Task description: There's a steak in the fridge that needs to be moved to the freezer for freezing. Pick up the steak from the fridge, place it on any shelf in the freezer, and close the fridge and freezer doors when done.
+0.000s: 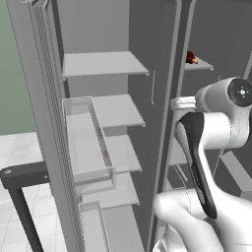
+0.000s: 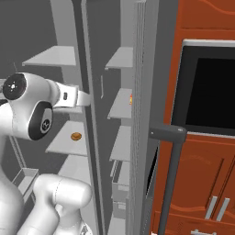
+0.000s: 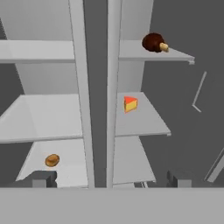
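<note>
Gripper (image 3: 109,178) jaws spread wide and empty as I face the open unit, with the steak (image 3: 154,43) lying up and to the right on a high far shelf (image 3: 175,55), its tan end pointing right.

A wedge of orange cheese (image 3: 130,104) sits on a pale shelf, one level below the top one. A small round tan-brown piece (image 3: 52,160) lies lower, across the divider. Orange-brown wooden cabinets (image 2: 202,18) frame a black built-in oven window (image 2: 213,94). A white tiled floor (image 1: 24,147) meets a green wall (image 1: 10,88).
</note>
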{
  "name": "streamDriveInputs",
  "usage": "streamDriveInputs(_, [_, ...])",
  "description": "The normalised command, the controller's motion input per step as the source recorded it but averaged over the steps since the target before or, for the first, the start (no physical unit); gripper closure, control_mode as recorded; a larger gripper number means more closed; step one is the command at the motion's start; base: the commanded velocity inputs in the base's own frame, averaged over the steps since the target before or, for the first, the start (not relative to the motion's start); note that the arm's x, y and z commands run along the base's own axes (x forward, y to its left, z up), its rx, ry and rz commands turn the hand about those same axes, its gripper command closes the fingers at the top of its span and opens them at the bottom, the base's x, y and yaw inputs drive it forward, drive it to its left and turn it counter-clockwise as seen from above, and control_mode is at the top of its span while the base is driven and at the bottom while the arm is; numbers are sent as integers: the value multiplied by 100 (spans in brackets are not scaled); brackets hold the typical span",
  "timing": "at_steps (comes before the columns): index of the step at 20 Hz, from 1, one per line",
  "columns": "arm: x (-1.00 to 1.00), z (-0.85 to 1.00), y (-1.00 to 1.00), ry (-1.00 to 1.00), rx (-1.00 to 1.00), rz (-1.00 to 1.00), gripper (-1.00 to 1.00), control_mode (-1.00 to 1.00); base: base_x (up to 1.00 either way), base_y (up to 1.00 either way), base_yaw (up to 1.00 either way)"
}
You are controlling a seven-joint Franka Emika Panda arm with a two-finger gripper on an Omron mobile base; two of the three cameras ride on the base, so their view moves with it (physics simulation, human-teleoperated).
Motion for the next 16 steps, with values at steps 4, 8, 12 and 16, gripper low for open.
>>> streamDriveInputs(4, [-50, 0, 0, 0, 0, 0, -100, -100, 0, 0, 0])
streamDriveInputs(8, [-63, 0, 0, 0, 0, 0, -100, -100, 0, 0, 0])
streamDriveInputs(12, [-75, 0, 2, 0, 1, 0, -100, -100, 0, 0, 0])
streamDriveInputs(16, [-76, 5, 11, 0, 1, 0, -100, -100, 0, 0, 0])
